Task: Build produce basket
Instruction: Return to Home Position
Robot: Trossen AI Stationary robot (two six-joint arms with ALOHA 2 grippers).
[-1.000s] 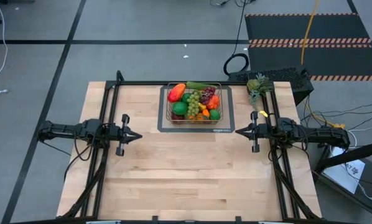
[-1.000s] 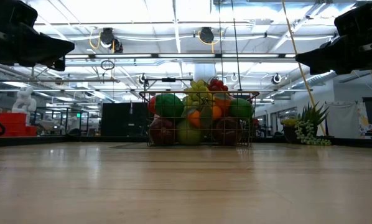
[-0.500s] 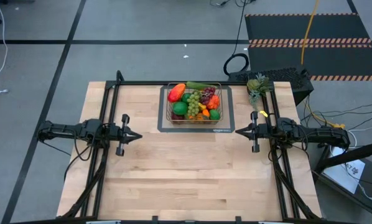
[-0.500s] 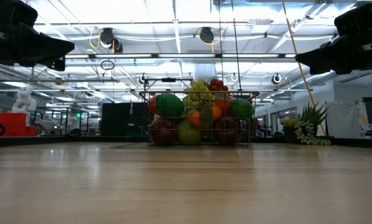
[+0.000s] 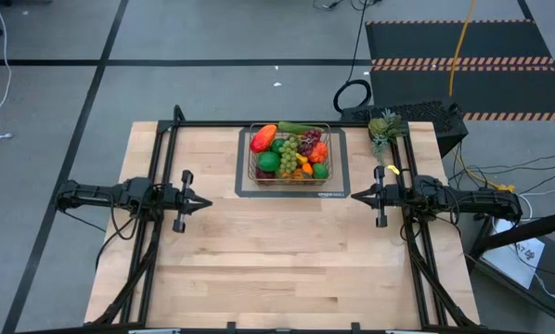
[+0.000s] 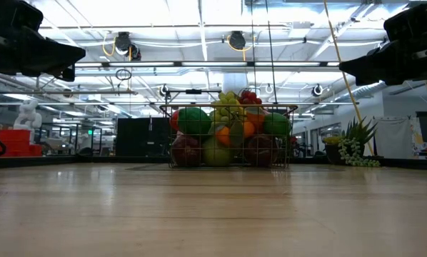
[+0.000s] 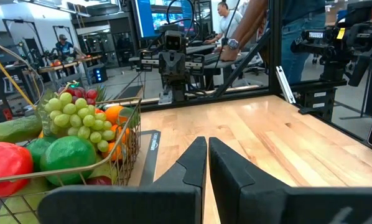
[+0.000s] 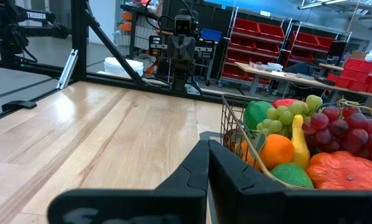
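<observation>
Basket (image 6: 285, 108) heaped with produce (image 5: 291, 153); left gripper (image 5: 208, 202) and right gripper (image 5: 354, 196) closed, empty, unmoved beside it; job looks finished.

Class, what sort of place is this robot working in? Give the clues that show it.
Probably a robotics lab in a warehouse-like hall: red storage bins on racks, a hazard-striped mat on the floor, screens and people at benches behind. The left gripper and right gripper wait over the table.
</observation>
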